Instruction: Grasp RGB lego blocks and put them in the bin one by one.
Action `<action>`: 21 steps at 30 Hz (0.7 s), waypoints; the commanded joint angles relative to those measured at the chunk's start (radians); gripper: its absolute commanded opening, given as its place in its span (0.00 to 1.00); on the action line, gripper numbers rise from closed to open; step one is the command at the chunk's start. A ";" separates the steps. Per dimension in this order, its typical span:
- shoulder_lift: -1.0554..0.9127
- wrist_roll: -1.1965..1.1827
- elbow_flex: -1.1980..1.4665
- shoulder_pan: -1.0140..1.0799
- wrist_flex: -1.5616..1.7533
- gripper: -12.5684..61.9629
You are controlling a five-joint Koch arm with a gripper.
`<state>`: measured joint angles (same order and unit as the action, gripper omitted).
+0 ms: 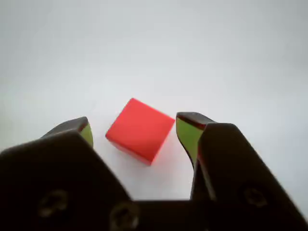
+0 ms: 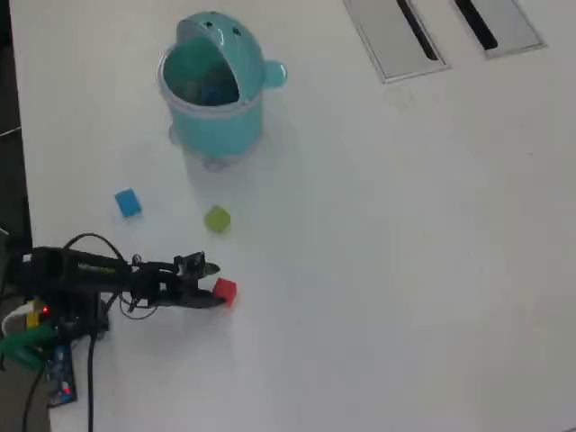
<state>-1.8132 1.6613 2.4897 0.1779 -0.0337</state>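
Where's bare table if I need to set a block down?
Widest bare patch: right of the red block and bin, below the grey panels. Crowded: between the bin and gripper, around the blue and green blocks.

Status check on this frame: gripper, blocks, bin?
Gripper open, straddling red block, not closed. Blue block and yellow-green block on table. Bin unobstructed.

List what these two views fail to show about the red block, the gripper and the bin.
- Red block: its underside and far faces are turned away in the wrist view; too small for detail overhead.
- Gripper: its black body fills the wrist view's lower edge, hiding the table beneath; the fingers are tiny overhead.
- Bin: outside the wrist view; overhead, its interior is shadowed, so its contents are unclear.
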 commanded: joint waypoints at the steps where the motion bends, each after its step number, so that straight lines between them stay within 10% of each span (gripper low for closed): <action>1: 0.020 0.031 -0.094 0.003 0.003 0.59; 21: 0.267 0.014 -0.150 0.017 0.109 0.55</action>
<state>-1.5401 1.6690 2.4053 0.1963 0.0046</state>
